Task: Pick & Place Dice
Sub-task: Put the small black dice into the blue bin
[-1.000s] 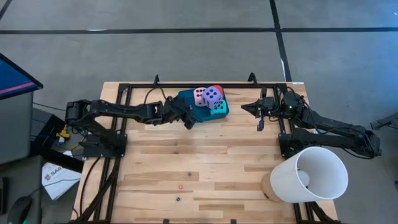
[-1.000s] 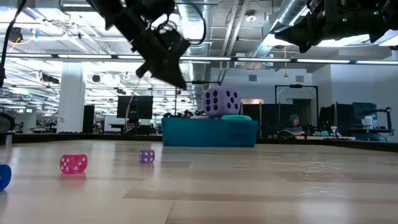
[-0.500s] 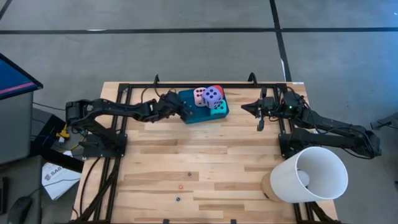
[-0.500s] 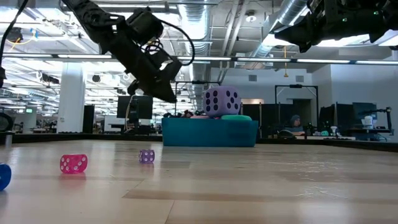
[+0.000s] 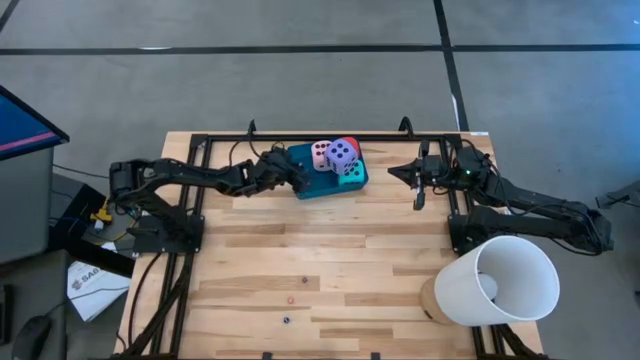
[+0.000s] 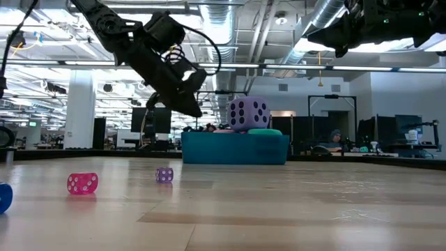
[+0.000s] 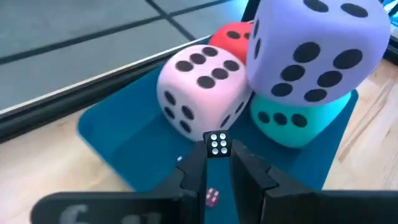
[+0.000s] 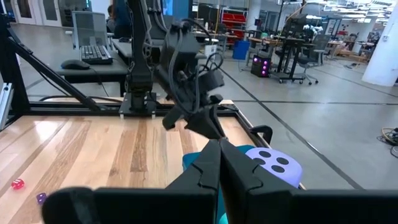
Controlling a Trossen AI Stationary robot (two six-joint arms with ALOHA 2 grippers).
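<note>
A teal tray (image 5: 330, 184) lies at the table's far middle. In it a pink die (image 7: 202, 87) and a red die (image 7: 233, 37) rest on the floor, and a purple die (image 7: 317, 46) sits on top of a turquoise die (image 7: 298, 118). A tiny red die (image 7: 211, 197) also lies on the tray floor. My left gripper (image 7: 217, 154) hovers over the tray's left part (image 5: 303, 182), shut on a small black die (image 7: 218, 144). My right gripper (image 5: 393, 172) waits shut, up at the far right. My left gripper pinches the small black die by two opposite faces (image 7: 218, 144) between the free ends of its two fingers. The fingers come slanting down from the table's left. The die is lifted clear above the tray floor, its white-pipped face toward the wrist camera.
A large white cup (image 5: 497, 280) stands upright at the near right corner. Small dice lie on the near wood: a pink one (image 6: 82, 183), a purple one (image 6: 164, 174) and a blue thing (image 6: 3, 196). A black frame (image 5: 330, 136) rims the table's far edge.
My left gripper has gone toward the table's far edge and sunk, ending over the tray's left part, close to the pink die. Most of that move came early; lately it has barely shifted. The large dice have kept still.
</note>
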